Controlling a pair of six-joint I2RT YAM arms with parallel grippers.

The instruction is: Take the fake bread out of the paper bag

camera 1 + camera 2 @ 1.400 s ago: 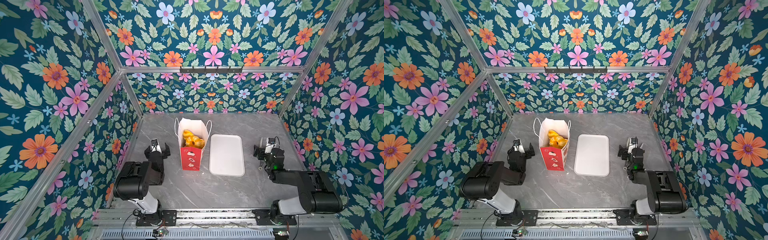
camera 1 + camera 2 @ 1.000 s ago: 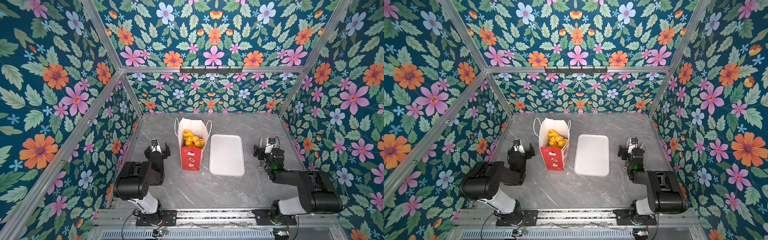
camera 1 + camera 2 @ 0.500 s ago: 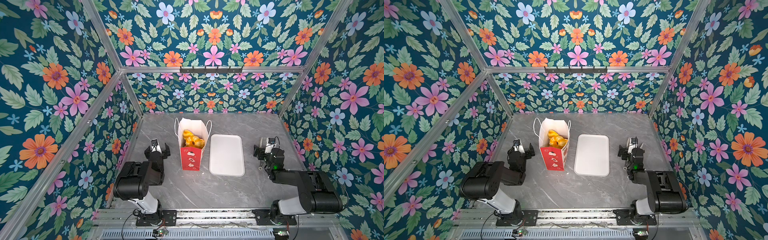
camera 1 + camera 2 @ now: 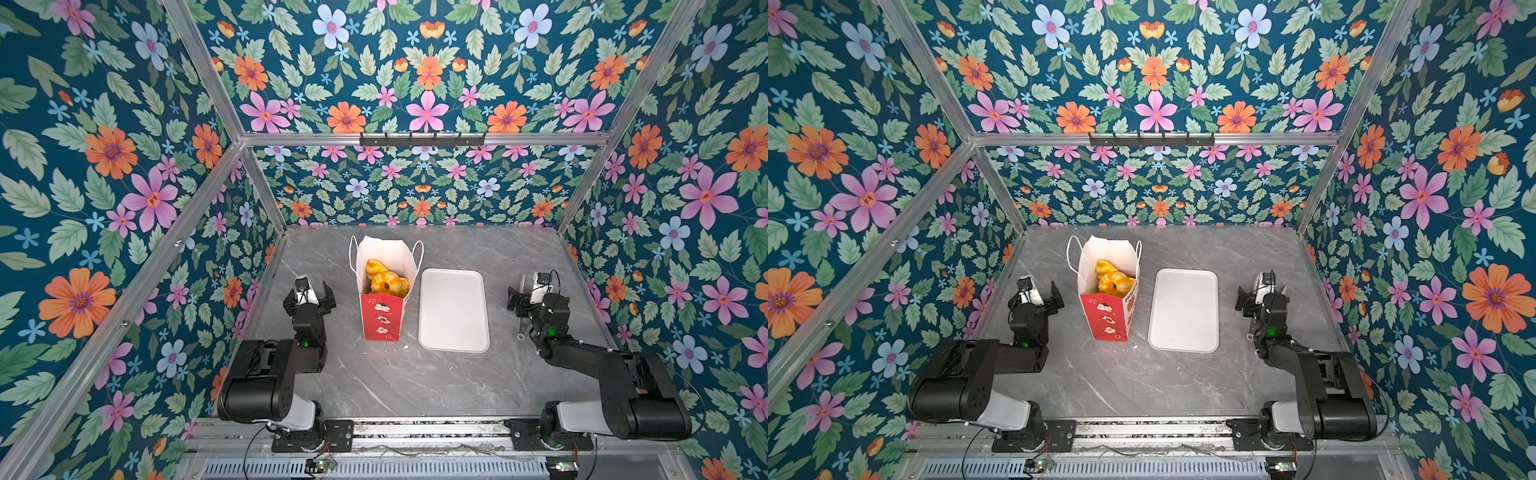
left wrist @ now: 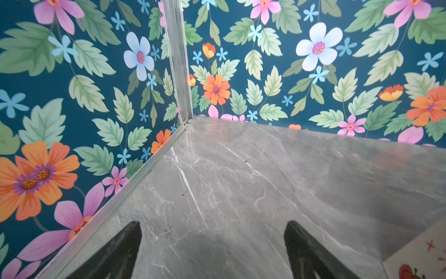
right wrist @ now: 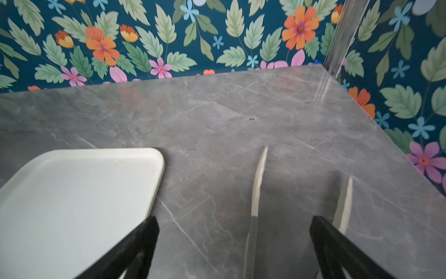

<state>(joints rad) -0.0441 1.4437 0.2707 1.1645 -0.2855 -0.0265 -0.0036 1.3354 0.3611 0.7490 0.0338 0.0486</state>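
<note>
The grey marble-patterned counter (image 4: 374, 382) carried everything. At its middle stood the tall white paper bag with a red printed band (image 4: 384, 320), upright, mouth open to the top, thin cord handles standing up at its rim. Just beside it at 3 o'clock lay a flat white rectangular tray (image 4: 453, 316), bare. The glossy golden-yellow fake bread (image 4: 388, 282) sat inside the bag, piled near the mouth; a ring-shaped piece lay uppermost, and anything beneath it was hidden.

The left gripper (image 5: 212, 251) waited at 9 o'clock of the bag, jaws spread wide and empty, close to the bag's side but apart from it. The right gripper (image 6: 234, 241) waited at 3 o'clock of the tray, equally wide and empty.

The bread looked light and firm, with a slick, rounded skin that would probably slide under a shallow pinch; the ring's band seemed the surest hold, taken from above across one side. The bag looked thin and light, so it would likely tip or rise with a snagged piece unless its rim were steadied.
</note>
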